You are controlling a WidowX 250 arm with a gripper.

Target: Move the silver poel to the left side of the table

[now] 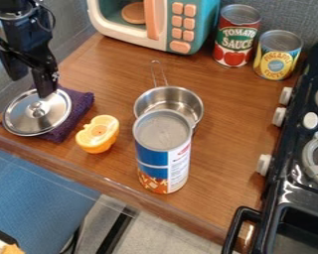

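From where I stand, I take the silver piece to be the small silver pot (180,98); it sits around the middle of the bench (221,116), its wire handle (159,74) pointing up the frame, with a tall can (163,151) in front hiding part of it; the left side is where it should end up, so that move looks undone. The gripper (47,93) is at the upper left, right over the shiny lid (37,113) on the purple cloth (75,102); whether it's clenched or released I can't tell, nor whether it touches the lid. What's left, as I judge it: reach the pot, grip it, carry it left, set it down and let go.
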